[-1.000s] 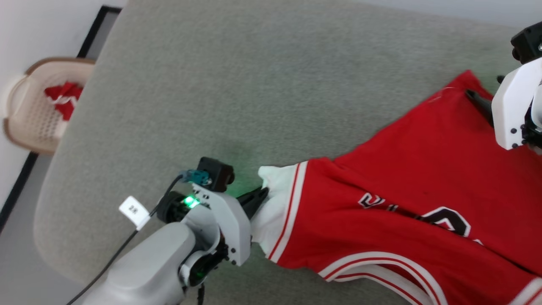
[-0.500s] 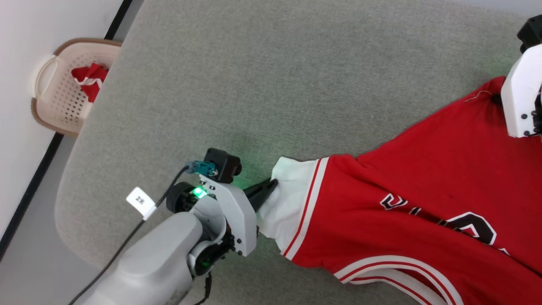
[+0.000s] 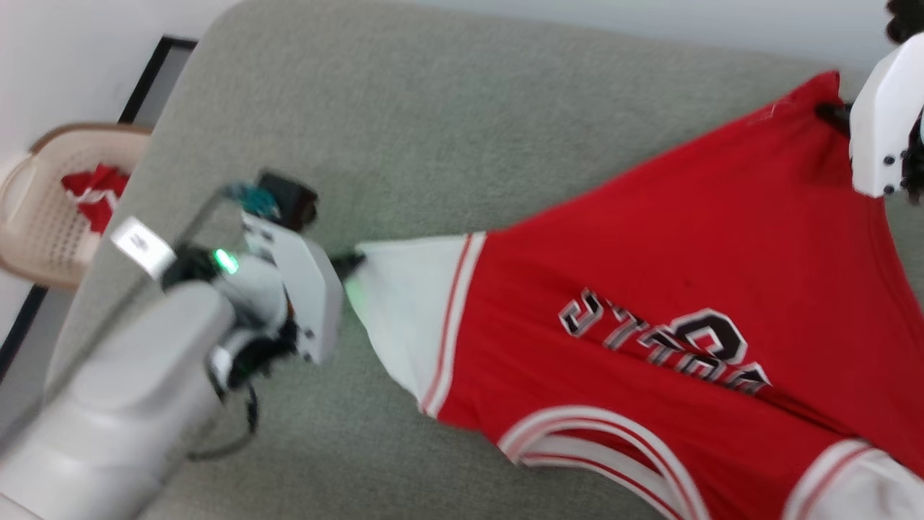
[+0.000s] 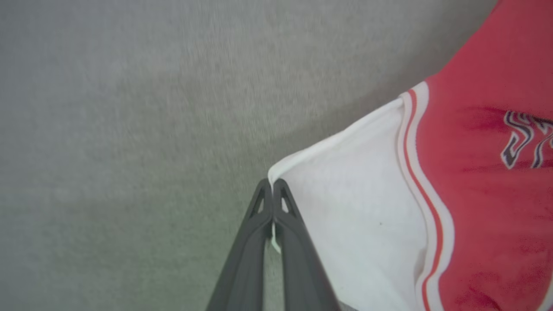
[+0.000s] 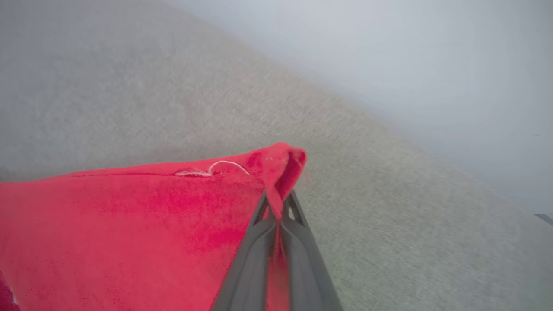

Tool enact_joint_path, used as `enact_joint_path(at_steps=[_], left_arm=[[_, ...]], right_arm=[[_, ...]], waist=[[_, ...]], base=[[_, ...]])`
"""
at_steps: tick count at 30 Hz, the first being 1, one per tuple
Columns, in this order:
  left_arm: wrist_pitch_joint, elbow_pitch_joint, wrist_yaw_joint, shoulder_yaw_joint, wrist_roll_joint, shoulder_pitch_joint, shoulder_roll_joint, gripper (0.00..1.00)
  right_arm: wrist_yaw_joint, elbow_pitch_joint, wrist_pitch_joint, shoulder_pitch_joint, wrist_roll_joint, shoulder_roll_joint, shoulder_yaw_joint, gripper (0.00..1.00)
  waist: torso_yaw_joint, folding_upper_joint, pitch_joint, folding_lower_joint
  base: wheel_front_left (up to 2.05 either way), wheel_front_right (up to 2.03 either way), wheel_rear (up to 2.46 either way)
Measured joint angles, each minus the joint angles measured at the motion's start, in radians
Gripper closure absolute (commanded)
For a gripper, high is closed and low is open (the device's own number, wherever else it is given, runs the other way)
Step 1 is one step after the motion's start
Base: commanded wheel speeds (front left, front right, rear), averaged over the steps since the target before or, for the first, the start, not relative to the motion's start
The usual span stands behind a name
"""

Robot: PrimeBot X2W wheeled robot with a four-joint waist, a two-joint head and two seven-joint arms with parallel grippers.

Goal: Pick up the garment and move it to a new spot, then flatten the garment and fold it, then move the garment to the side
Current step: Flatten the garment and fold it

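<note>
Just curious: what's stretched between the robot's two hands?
The garment, seen in the head view: left hand pinches its white sleeve, right hand a red corner.

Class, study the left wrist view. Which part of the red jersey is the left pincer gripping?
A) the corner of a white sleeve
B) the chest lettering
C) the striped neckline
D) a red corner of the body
A: the left pincer is shut on the corner of the white sleeve of the red jersey, with a bit of white cloth showing between its fingers.
</note>
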Motion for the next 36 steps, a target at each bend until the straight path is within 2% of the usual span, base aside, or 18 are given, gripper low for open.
enact_joint_path(at_steps=[6,13,21,26,31,36], left_arm=[[0.118,-0.077,0.019,0.007,0.037,-0.134,0.094,1.00],[0.188,-0.079,0.024,0.016,0.099,-0.310,0.123,1.00],[0.195,0.012,-0.013,0.017,0.171,-0.496,0.109,1.00],[0.174,0.084,-0.037,0.023,0.186,-0.587,0.086,1.00],[0.163,0.138,-0.059,0.029,0.194,-0.679,0.081,1.00],[0.133,0.185,-0.068,0.039,0.205,-0.756,0.074,1.00]], right_arm=[[0.000,-0.015,-0.120,-0.021,0.028,-0.006,-0.030,1.00],[0.000,0.022,-0.248,-0.054,0.022,0.021,-0.095,1.00],[0.000,0.036,-0.293,-0.110,0.001,0.071,-0.162,1.00],[0.000,0.023,-0.282,-0.142,-0.020,0.076,-0.198,1.00],[0.000,0.011,-0.265,-0.177,-0.041,0.078,-0.254,1.00],[0.000,0.014,-0.261,-0.228,-0.091,0.095,-0.319,1.00]], waist=[[-0.049,0.0000,-0.067,0.0000],[-0.096,0.0000,-0.158,0.0000],[-0.155,0.0000,-0.252,0.0000],[-0.193,0.0000,-0.284,0.0000],[-0.216,0.0000,-0.273,0.0000],[-0.228,0.0000,-0.217,0.0000]], base=[[0.00,0.00,0.00],[0.00,0.00,0.00],[0.00,0.00,0.00],[0.00,0.00,0.00],[0.00,0.00,0.00],[0.00,0.00,0.00]])
